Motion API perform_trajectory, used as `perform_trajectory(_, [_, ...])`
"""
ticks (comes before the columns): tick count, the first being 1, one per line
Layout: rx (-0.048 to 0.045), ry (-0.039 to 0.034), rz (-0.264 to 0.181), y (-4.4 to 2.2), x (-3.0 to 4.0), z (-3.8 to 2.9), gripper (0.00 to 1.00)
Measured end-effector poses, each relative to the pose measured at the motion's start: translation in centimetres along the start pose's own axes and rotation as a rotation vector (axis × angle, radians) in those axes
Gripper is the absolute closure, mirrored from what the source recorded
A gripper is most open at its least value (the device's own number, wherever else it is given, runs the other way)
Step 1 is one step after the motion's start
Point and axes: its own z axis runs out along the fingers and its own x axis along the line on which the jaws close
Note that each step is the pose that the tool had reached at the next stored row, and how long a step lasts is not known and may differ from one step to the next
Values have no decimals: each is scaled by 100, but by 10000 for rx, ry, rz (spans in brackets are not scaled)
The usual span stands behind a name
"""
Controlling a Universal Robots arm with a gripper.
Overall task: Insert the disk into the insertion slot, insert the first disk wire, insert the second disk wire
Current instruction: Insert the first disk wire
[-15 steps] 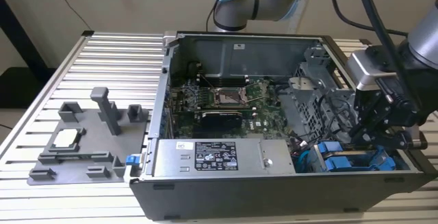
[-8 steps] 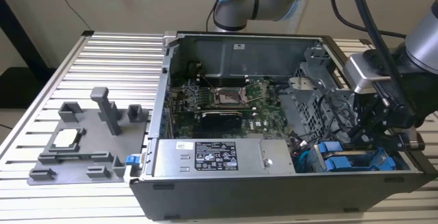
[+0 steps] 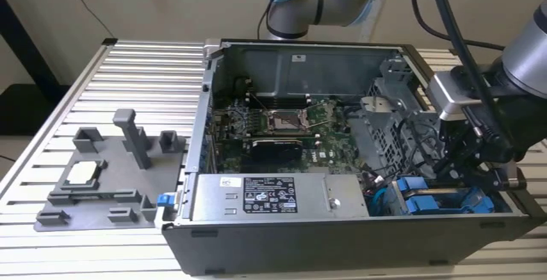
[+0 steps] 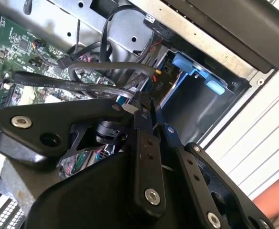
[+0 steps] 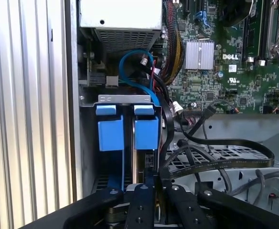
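1. Nearest the first wrist view, the gripper [image 5: 151,183] hangs over the slot [image 5: 89,143], jaws narrowed on a thin black connector.
2. Just beyond, the disk [image 5: 145,133] sits upright in the slot beside another blue carrier [image 5: 111,135].
3. Farther on, black wires [image 5: 216,157] loop before the motherboard [image 5: 225,57].
4. Outside, the case [image 3: 342,241] rests on the bench [image 3: 128,75].

I see an open grey metal computer case [image 3: 256,241] on the ribbed aluminium tabletop [image 3: 145,75]. Inside lie a green motherboard [image 3: 282,129] and a grey power-supply box [image 3: 273,197]. A grey plastic fixture tray [image 3: 102,177] sits at the exterior view's left.
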Motion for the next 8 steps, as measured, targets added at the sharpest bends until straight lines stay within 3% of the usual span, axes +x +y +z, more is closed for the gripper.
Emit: perform_trajectory(8, [-3, 6, -14, 4, 5, 49, 84])
